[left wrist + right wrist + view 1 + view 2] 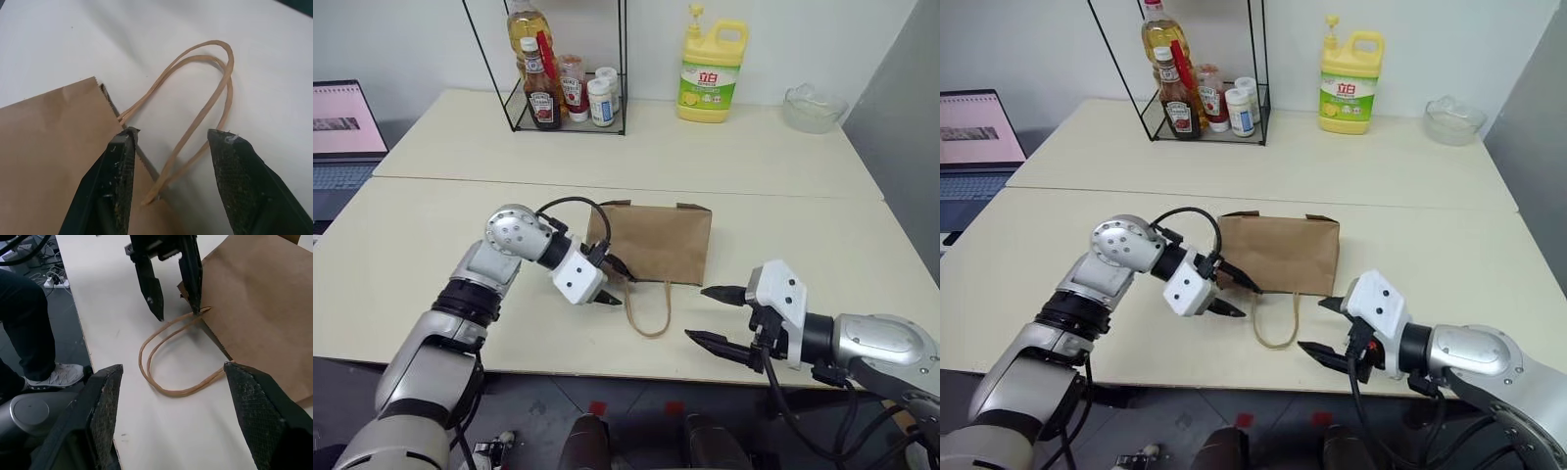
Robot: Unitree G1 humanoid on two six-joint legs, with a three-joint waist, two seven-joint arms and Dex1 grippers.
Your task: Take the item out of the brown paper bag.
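The brown paper bag [656,240] lies flat on the near table, its mouth facing the front edge. Its two tan handles [649,313] loop out over the tabletop. My left gripper [622,287] is open at the left corner of the bag's mouth. In the left wrist view one finger [117,181] lies over the bag's edge, and a handle strand [195,127] runs between the two fingers. My right gripper [697,313] is open and holds nothing, just right of the handles near the table's front edge. The item is in view.
On the back table stand a black wire rack [563,78] with sauce bottles and a tall oil bottle, a yellow detergent jug [710,73] and a glass bowl [813,108]. A laptop [342,132] sits at the far left. A person's leg and shoe [29,333] are beside the table.
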